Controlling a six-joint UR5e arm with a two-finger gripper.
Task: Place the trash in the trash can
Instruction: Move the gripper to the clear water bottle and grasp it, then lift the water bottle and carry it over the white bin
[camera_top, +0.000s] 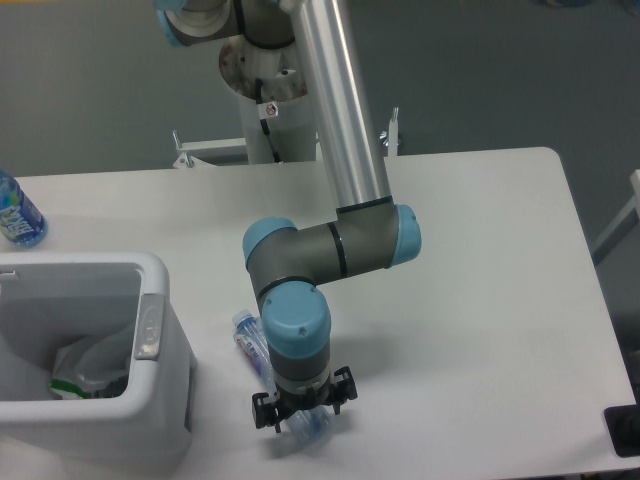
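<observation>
Bottle (254, 345) flat on tabletop (480, 300), long axis far-left to near-right. Hand (303, 413) astride its near end; grip apparently unclosed, unclear.

Bin (150, 290) at table (500, 300) front-left, wrapper (90, 365) inside it. Bottle (262, 352) lies on table just right of bin, its near end under gripper (302, 412). Second bottle (18, 212) stands behind bin at table's left edge, well apart.
</observation>
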